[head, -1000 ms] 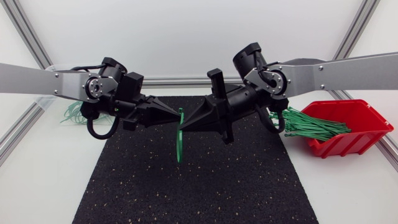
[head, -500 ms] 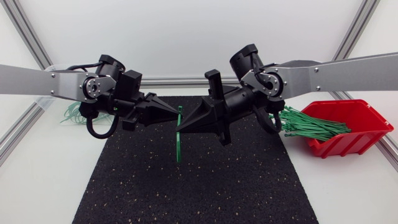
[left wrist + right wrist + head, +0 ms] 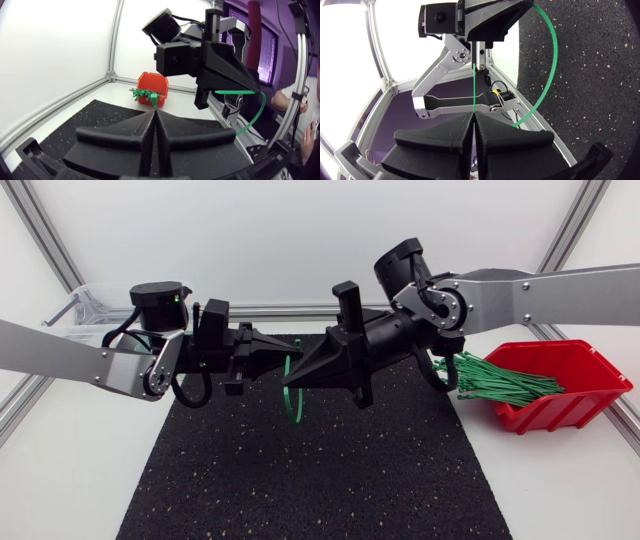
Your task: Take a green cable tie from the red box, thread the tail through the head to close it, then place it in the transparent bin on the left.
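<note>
Tie (image 3: 291,398) hangs between left hand (image 3: 283,358) and right hand (image 3: 297,379) (box (image 3: 575,411) rightward).

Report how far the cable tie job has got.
Done: one green cable tie is out of the red box. In hand: left end effector and right end effector each grip it, bent into a loop; threading not confirmable. Left: close it, drop it in the transparent bin.

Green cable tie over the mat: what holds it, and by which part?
Both pincers: the left pincer grips one end stretch of the green cable tie, the right pincer the other; its bent middle hangs between them.
</note>
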